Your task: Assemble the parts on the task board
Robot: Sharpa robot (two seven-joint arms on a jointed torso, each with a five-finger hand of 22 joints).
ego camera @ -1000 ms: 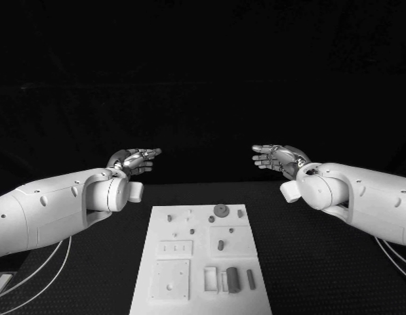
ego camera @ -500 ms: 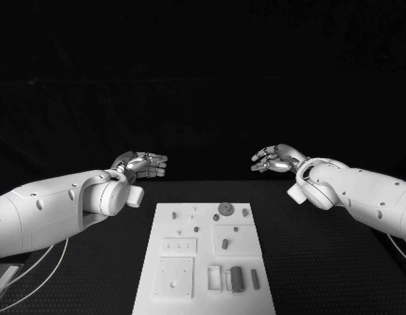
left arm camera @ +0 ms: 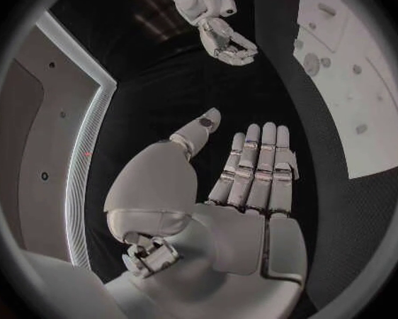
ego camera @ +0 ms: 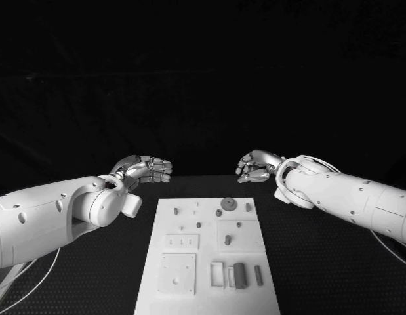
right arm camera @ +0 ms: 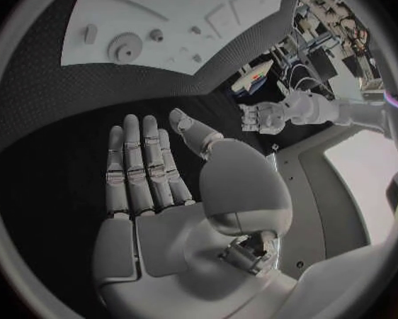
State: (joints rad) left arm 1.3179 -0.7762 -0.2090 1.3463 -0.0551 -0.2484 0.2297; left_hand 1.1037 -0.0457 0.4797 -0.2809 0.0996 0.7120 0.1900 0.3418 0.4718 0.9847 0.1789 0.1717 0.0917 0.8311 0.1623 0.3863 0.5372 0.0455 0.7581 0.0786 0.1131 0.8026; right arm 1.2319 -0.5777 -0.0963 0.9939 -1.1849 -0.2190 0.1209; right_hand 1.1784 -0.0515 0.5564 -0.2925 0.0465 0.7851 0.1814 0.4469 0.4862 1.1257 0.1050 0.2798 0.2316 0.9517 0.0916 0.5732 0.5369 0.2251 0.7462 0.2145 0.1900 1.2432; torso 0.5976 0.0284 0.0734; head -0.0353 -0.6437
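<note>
Your white rectangular task board [ego camera: 207,252] lies on the black bench [ego camera: 326,262], its long axis running from the robot's body straight away toward the far edge. Both arms hang beyond the board's far end, so every part lies back toward the robot from either robot hand.

The left robot hand [ego camera: 144,168] hovers off the board's far left corner, holding nothing; the left wrist view shows its fingers [left arm camera: 256,163] laid out straight, side by side. The right robot hand [ego camera: 258,167] hovers off the far right corner, likewise holding nothing, with its fingers [right arm camera: 141,159] partly curled.

The round grey disc part [ego camera: 228,203] sits near the board's far end, toward the right side; judging by that, the right robot hand is the nearer one for it. The dark upright block parts [ego camera: 239,275] stand at the board's near end, well apart from both hands.

You will find no readable writing or labels on the board or parts.
</note>
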